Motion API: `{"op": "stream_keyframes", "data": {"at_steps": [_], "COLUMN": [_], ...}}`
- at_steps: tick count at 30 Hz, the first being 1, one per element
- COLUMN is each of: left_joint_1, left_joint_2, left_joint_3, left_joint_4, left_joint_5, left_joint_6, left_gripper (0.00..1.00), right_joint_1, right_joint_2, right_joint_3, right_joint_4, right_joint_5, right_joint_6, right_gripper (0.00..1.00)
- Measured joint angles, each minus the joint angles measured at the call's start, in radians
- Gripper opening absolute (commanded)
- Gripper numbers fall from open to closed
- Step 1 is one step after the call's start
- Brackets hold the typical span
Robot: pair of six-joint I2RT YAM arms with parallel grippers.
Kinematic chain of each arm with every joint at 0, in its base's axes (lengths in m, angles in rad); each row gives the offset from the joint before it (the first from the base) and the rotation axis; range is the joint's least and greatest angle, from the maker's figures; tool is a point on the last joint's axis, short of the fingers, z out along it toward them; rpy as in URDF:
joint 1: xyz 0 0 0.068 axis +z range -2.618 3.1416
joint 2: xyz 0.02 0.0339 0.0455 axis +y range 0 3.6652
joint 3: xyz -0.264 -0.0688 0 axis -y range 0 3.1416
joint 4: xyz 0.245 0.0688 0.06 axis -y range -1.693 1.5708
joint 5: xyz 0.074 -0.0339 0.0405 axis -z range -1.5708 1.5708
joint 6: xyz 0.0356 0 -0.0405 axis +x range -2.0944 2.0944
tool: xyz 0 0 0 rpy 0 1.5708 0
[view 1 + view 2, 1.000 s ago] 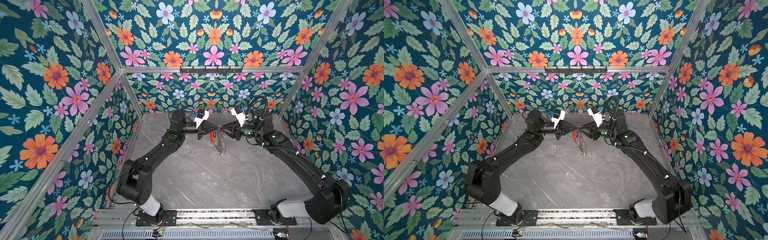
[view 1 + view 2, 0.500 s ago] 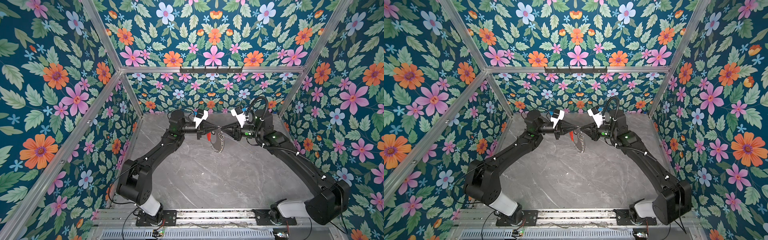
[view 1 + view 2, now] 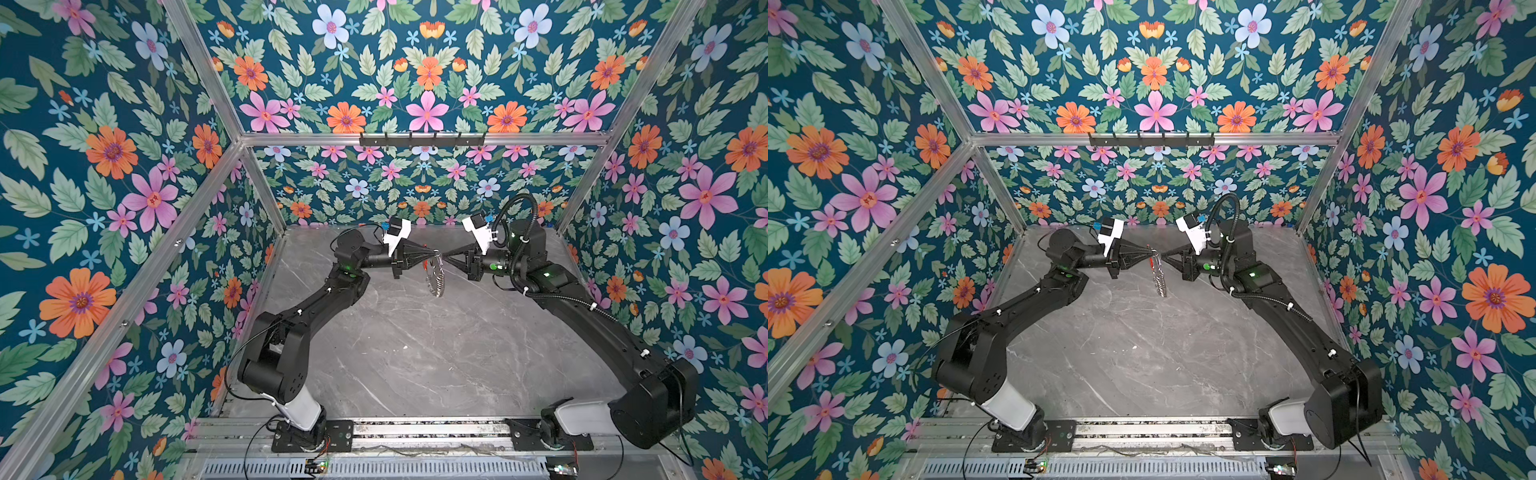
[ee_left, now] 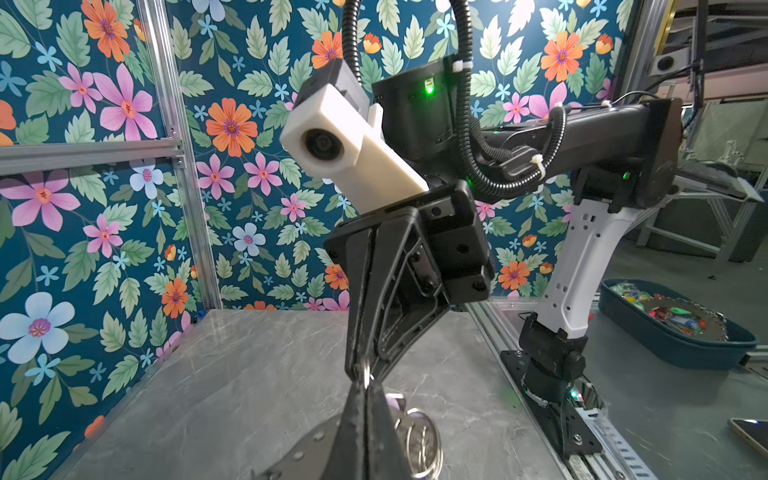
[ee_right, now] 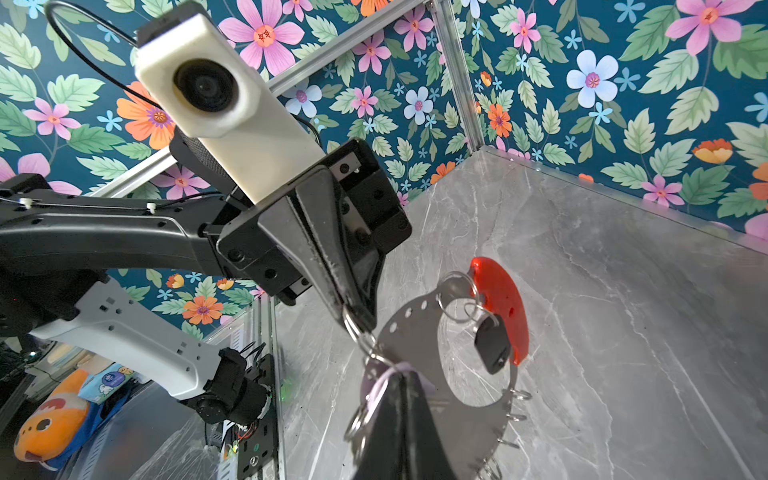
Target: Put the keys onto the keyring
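Observation:
The keyring (image 5: 469, 415) is a grey flat crescent with a red curved section (image 5: 500, 303) and small silver rings (image 5: 515, 411) on its edge. In both top views it hangs above the table (image 3: 436, 282) (image 3: 1158, 276), where the two grippers meet tip to tip. My left gripper (image 5: 357, 318) (image 4: 365, 384) (image 3: 433, 253) is shut on a small silver ring (image 5: 353, 330). My right gripper (image 5: 401, 376) (image 4: 359, 368) (image 3: 444, 258) is shut at that ring too, just above the pale lavender tag (image 5: 384, 378). A dark-headed key (image 5: 492, 345) dangles from rings beside the red section.
The grey marble tabletop (image 3: 415, 353) lies below, walled by floral panels on three sides. A black hook rail (image 3: 422, 139) sits on the back frame. Outside the cell stand a blue bin of coloured items (image 4: 673, 332) and an orange plush toy (image 5: 50, 419).
My right gripper's jaws have closed. The hanging keyring swung slightly. The left gripper stays shut in place.

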Motion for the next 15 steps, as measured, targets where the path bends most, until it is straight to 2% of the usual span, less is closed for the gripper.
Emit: {"op": "stream_keyframes", "data": {"at_steps": [7, 15], "left_joint_1": [0.000, -0.006], "left_joint_2": [0.049, 0.079], "left_joint_3": [-0.011, -0.013], "left_joint_4": [0.219, 0.346], "left_joint_5": [-0.018, -0.057], "left_joint_6": [-0.161, -0.247], "left_gripper": [0.00, 0.00], "right_joint_1": [0.000, 0.008], "right_joint_2": [0.017, 0.056], "right_joint_3": [0.000, -0.009], "right_joint_4": [0.019, 0.068], "right_joint_5": [-0.023, -0.050], "right_joint_6": [0.040, 0.084], "right_gripper": [0.00, 0.00]}}
